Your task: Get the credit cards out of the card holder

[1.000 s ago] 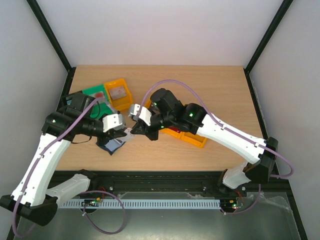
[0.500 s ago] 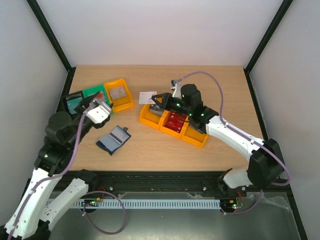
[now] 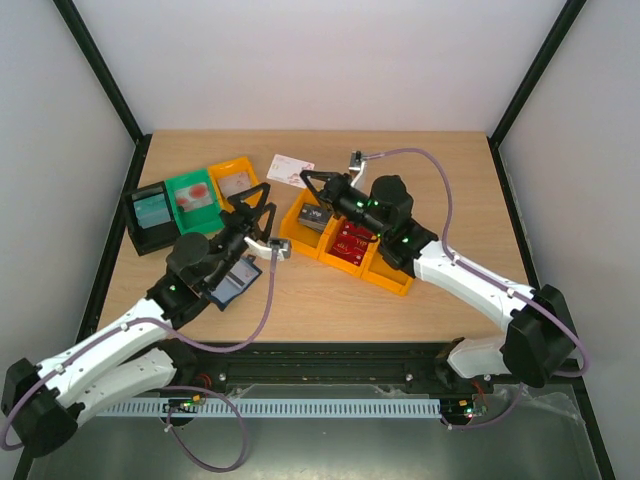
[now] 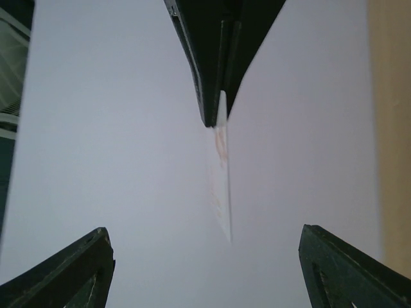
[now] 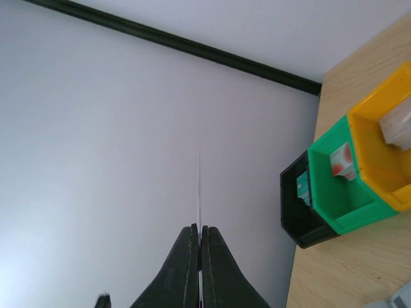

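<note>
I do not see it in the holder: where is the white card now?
Top view: the white card is clamped in the right pincer, off the table, left of centre, right of the yellow bin and behind the orange tray.

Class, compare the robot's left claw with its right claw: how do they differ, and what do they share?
The right claw is shut on a white card; the left claw is open and empty. The right claw's arm crosses the orange tray; the left claw's arm crosses the card holder. Both are black, two-fingered and off the table.
</note>
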You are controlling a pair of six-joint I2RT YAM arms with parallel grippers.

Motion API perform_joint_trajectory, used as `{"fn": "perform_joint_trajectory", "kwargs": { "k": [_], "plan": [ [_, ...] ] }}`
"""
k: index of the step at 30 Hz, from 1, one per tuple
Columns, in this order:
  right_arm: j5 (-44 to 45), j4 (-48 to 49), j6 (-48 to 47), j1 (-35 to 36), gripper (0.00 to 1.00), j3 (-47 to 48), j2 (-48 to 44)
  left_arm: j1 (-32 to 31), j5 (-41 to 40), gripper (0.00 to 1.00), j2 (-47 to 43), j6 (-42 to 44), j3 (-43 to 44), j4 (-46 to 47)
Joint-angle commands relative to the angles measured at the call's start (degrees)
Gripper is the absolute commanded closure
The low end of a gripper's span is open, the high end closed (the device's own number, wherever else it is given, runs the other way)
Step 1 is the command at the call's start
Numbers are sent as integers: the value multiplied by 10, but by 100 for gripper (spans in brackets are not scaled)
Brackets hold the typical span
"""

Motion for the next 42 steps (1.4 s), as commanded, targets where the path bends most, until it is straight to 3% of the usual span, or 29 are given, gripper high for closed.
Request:
{"fn": "perform_joint_trajectory", "kwargs": {
  "k": [1, 8, 16, 39, 42],
  "plan": [
    [5, 42, -5, 18, 98, 5, -15, -2, 4, 20, 42, 105, 12, 164],
    [-9, 47, -14, 21, 99, 13, -19, -2, -29, 29, 76, 68, 61, 93],
    [-21, 60, -6, 30, 98, 12, -10, -3, -36, 57, 89, 77, 65, 89],
    [-37, 68, -17, 31, 98, 22, -10, -2, -52, 55, 118, 105, 80, 47],
    [-37, 67, -17, 31, 98, 20, -10, -2, -55, 63, 119, 99, 83, 44]
  ]
}}
